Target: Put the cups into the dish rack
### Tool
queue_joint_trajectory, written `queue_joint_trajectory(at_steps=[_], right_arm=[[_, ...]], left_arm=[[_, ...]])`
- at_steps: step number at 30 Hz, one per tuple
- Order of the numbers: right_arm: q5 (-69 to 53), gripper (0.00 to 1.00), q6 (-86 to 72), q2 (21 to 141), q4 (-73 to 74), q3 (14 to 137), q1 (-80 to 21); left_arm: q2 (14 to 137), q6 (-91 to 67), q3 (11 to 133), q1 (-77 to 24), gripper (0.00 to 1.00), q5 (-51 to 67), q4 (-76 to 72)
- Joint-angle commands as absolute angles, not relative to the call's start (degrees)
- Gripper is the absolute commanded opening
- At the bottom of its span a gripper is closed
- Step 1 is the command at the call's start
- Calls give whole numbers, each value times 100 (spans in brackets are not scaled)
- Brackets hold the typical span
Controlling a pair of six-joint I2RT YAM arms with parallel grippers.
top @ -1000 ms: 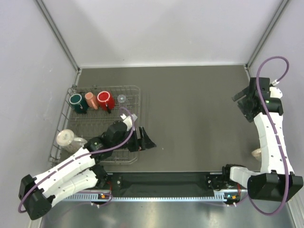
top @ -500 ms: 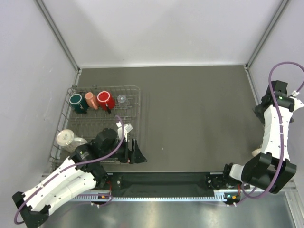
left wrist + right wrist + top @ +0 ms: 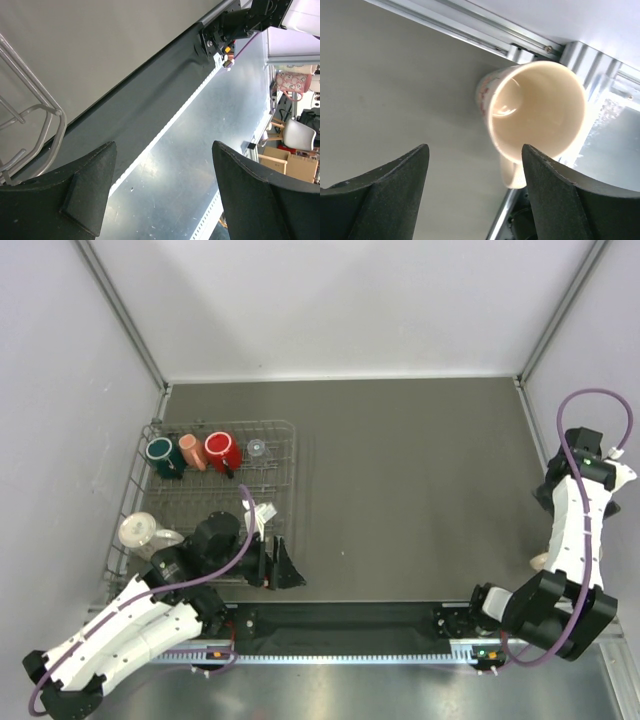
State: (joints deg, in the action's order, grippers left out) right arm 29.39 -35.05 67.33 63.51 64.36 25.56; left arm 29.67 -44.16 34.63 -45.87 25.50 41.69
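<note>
The right gripper (image 3: pixel 475 150) gapes wide, facing an upright cream mug (image 3: pixel 535 107). The left gripper (image 3: pixel 161 150) is wide and empty beside the rack (image 3: pixel 35 107).

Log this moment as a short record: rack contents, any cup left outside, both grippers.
rack: dish rack, left side of table
far row in rack: green mug, tan cup, red mug, clear glass
near end of rack: pale mug, partly behind the left arm
outside rack: cream mug, on the table by its right edge
left gripper: open, empty, by the rack's near right corner
right gripper: open, empty, pointed at the cream mug, not touching it
</note>
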Motion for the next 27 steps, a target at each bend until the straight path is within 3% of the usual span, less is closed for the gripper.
queue_joint_trajectory(at_steps=[1, 8, 11, 12, 13, 23, 27], right_arm=[[3129, 74, -3217, 6618, 6021, 6328, 2759], [2760, 72, -2866, 6680, 5634, 5995, 3006], [2690, 66, -2839, 6653, 5502, 5854, 3050], [2681, 57, -2856, 6645, 5467, 5758, 3059], [2689, 55, -2883, 6627, 5441, 5722, 3076], [2698, 53, -2901, 6662, 5159, 5300, 3094], [2681, 45, -2874, 6618, 5150, 5300, 3094]], left_arm=[[2839, -4386, 3586, -4605, 82, 2663, 4139], [2839, -4333, 3525, -4597, 82, 2821, 4201], [2795, -4333, 3481, -4605, 82, 2830, 4201], [2795, -4333, 3480, -4605, 82, 2821, 4210], [2795, -4324, 3472, -4597, 82, 2830, 4201], [2935, -4350, 3454, -4605, 82, 2874, 4078], [2944, -4438, 3419, -4597, 82, 2900, 4034]])
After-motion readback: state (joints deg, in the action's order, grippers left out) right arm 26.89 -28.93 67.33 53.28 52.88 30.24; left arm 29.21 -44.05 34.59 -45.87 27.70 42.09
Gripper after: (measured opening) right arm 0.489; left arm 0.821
